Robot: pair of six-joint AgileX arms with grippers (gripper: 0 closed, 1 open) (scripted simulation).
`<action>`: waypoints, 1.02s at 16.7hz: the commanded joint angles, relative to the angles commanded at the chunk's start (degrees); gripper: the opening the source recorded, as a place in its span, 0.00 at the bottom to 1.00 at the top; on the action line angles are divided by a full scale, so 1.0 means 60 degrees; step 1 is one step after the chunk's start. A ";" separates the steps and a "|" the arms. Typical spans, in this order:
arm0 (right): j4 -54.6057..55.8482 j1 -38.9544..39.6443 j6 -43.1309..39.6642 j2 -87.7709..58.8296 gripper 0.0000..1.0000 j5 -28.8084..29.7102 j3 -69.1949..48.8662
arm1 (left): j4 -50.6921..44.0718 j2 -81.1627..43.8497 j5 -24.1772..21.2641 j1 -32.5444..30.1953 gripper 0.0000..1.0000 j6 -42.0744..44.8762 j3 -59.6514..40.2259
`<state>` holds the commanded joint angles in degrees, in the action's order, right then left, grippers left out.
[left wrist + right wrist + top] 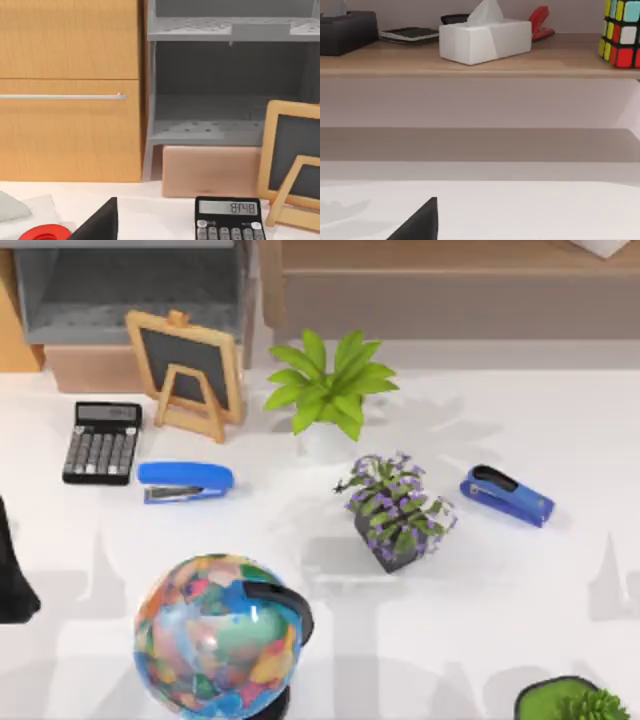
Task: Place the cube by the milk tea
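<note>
A dark square pot [385,552] holds a purple-flowered plant [396,500]. On the wooden shelf [470,62], the colour-tiled cube [621,33] stands well apart from a white tissue box [485,39] (tissue peaking out). Either gripper's finger opening: cannot tell.

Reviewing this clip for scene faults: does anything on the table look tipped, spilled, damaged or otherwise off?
Nothing looks spilled or broken. The purple-flowered plant leans in its pot, unlike the upright green plant. The cube sits up on a shelf.

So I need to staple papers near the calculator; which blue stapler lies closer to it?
The stapler at the left, just beside the calculator; the other stapler lies beyond the purple plant.
</note>
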<state>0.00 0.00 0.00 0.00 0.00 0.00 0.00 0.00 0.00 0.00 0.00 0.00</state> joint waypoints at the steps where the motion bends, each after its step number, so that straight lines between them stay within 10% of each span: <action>1: 0.0000 0.0000 0.0000 0.0000 1.00 0.0000 0.0000 | 0.0000 0.0000 0.0000 0.0000 1.00 0.0000 0.0000; 9: 0.2143 -0.0706 -0.0013 -0.2621 1.00 -0.1106 -0.1946 | 0.0000 0.0000 0.0000 0.0000 1.00 0.0000 0.0000; 17: 0.6409 -0.2400 -0.0036 -1.0703 1.00 -0.2755 -0.5701 | 0.0000 0.0000 0.0000 0.0000 1.00 0.0000 0.0000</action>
<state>38.45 -14.40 -0.22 -64.22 -16.53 -34.20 0.00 0.00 0.00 0.00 0.00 0.00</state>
